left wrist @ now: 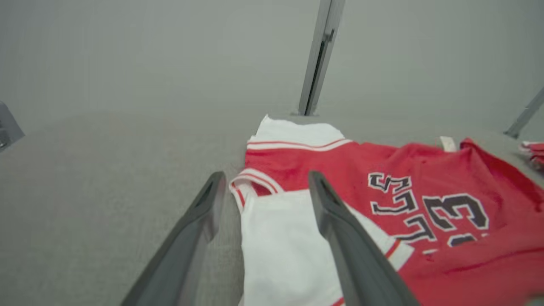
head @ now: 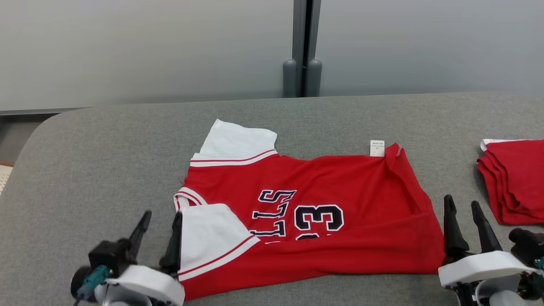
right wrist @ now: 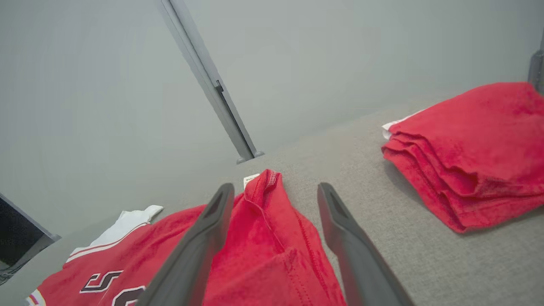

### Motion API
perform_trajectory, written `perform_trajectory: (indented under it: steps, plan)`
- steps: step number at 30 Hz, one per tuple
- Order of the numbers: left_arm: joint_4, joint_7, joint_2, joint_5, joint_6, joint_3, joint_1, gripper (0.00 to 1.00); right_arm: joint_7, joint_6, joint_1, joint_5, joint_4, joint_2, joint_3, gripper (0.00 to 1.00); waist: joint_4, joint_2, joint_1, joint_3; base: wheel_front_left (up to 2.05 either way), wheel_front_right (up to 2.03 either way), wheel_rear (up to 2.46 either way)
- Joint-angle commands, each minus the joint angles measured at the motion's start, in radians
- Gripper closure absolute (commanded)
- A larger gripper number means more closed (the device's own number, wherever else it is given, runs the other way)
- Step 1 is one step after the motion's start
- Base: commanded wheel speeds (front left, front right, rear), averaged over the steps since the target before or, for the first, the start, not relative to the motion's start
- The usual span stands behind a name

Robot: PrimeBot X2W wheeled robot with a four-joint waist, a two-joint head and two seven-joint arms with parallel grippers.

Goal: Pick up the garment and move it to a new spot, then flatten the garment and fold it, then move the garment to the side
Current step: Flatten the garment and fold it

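We see the red jersey with white sleeves and dark lettering (head: 340,187) lying folded on the grey felt-covered table (head: 85,170); our left end effector (head: 162,213) and right end effector (head: 462,201) stand spread at its near corners, gripping nothing; pale grey wall panels (head: 148,51) rise behind.

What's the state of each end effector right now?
Left end effector: open, holding nothing, beside the jersey.
Right end effector: open, holding nothing, at the jersey's right edge.
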Motion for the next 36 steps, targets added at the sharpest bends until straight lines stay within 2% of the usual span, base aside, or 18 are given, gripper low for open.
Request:
perform_trajectory:
  steps: [1, 4, 7, 14, 16, 21, 27, 30, 31, 36]
  plan:
    - [-0.092, -0.006, -0.012, 0.0, -0.015, 0.042, 0.005, 0.0, -0.01, 0.0, 0.019, -0.035, -0.038, -0.018, 0.019, 0.0, 0.001, 0.0, 0.0, 0.008, 0.0, 0.0, 0.0]
    - [-0.218, -0.003, -0.049, 0.02, -0.036, 0.12, 0.058, 0.0, -0.016, 0.0, 0.026, -0.082, -0.127, -0.021, 0.048, 0.0, -0.006, 0.0, 0.0, 0.024, 0.0, 0.0, 0.0]
    - [-0.285, -0.004, -0.076, 0.027, -0.053, 0.163, 0.058, 0.0, -0.016, 0.0, 0.04, -0.11, -0.187, -0.011, 0.048, 0.0, -0.016, 0.0, 0.0, 0.045, 0.0, 0.0, 0.0]
    - [-0.265, -0.004, -0.084, 0.084, -0.07, 0.147, -0.021, 0.0, -0.016, 0.0, -0.02, -0.147, -0.215, 0.008, 0.073, 0.0, -0.051, 0.0, 0.0, 0.112, 0.0, 0.0, 0.0]
    - [-0.222, -0.004, -0.078, 0.107, -0.072, 0.144, -0.069, 0.0, -0.016, 0.0, -0.052, -0.154, -0.211, 0.011, 0.083, 0.0, -0.066, 0.0, 0.0, 0.148, 0.0, 0.0, 0.0]
    - [-0.054, 0.008, 0.001, 0.166, -0.074, 0.088, -0.276, 0.0, -0.016, 0.0, -0.162, -0.178, -0.175, 0.019, 0.123, 0.0, -0.109, 0.0, 0.0, 0.247, 0.0, 0.0, 0.0]
    - [0.151, 0.162, 0.106, 0.185, -0.073, -0.014, -0.559, 0.0, -0.016, 0.0, -0.266, -0.18, -0.154, 0.042, 0.14, 0.0, -0.163, 0.0, 0.0, 0.334, 0.0, 0.0, 0.0]
    - [0.223, 0.264, 0.158, 0.137, -0.073, -0.132, -0.68, 0.0, -0.016, 0.0, -0.298, -0.18, -0.153, 0.054, 0.162, 0.0, -0.19, 0.0, 0.0, 0.371, 0.0, 0.0, 0.0]
    - [0.243, 0.294, 0.192, 0.117, -0.073, -0.169, -0.726, 0.0, -0.016, 0.0, -0.309, -0.187, -0.146, 0.055, 0.177, 0.0, -0.2, 0.0, 0.0, 0.383, 0.0, 0.0, 0.0]
    - [0.3, 0.431, 0.302, -0.03, -0.073, -0.332, -0.885, 0.0, -0.016, 0.0, -0.376, -0.205, -0.127, 0.061, 0.227, 0.0, -0.244, 0.0, 0.0, 0.434, 0.0, 0.0, 0.0]
